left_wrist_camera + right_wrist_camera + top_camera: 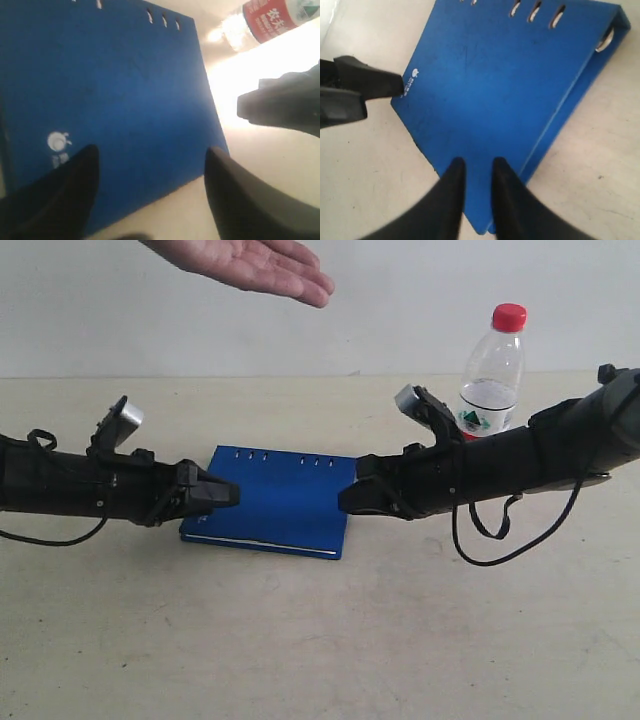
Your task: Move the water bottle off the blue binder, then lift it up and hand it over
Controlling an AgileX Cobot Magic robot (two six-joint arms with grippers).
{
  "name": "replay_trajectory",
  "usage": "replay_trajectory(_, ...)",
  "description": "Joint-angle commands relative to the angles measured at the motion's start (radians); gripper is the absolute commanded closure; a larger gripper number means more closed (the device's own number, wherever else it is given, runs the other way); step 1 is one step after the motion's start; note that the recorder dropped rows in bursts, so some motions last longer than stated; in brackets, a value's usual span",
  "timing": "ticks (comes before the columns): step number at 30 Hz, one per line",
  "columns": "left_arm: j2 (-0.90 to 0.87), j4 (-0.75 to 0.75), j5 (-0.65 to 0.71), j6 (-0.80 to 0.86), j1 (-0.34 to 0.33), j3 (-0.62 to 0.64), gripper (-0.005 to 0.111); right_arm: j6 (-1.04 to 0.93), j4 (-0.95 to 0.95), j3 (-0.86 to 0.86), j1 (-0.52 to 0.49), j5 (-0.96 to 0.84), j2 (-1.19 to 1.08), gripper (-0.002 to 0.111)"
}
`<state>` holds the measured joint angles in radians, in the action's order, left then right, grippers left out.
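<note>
Left gripper (152,150) is gaping wide, holding nothing; right gripper (476,165) is showing only a narrow gap, also empty. Both are facing one blue binder (280,502) from opposite sides. One water bottle (492,370) is standing off it, behind the right arm (520,455), base hidden. Only the exterior view is showing one person's hand (255,265) overhead.

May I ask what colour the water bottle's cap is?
Red; the water bottle cap shows best in the exterior view.

Beige tabletop (300,640), faintly scuffed; plain white wall (420,300) behind.
</note>
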<state>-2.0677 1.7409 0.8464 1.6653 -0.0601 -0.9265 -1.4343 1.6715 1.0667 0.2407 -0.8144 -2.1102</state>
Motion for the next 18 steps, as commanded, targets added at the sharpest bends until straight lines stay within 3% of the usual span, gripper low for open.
replay_trajectory(1, 0.000, 0.003, -0.081, -0.027, 0.002, -0.046, 0.049, 0.039, -0.011, 0.004, 0.001, 0.022, 0.005, 0.054)
replay_trajectory(3, 0.000, 0.003, -0.148, -0.029, 0.002, -0.058, 0.049, 0.072, -0.011, 0.004, 0.001, 0.059, 0.005, 0.044)
replay_trajectory(7, 0.000, 0.003, -0.249, -0.031, 0.002, -0.065, 0.049, 0.111, -0.017, 0.004, 0.001, 0.157, 0.005, 0.043)
replay_trajectory(14, -0.008, 0.003, -0.245, -0.027, 0.002, -0.065, 0.049, 0.113, -0.006, 0.004, 0.001, 0.135, 0.005, 0.043)
replay_trajectory(18, -0.056, 0.003, -0.105, -0.027, 0.003, -0.067, 0.049, 0.113, 0.005, 0.004, 0.001, 0.111, 0.005, 0.043)
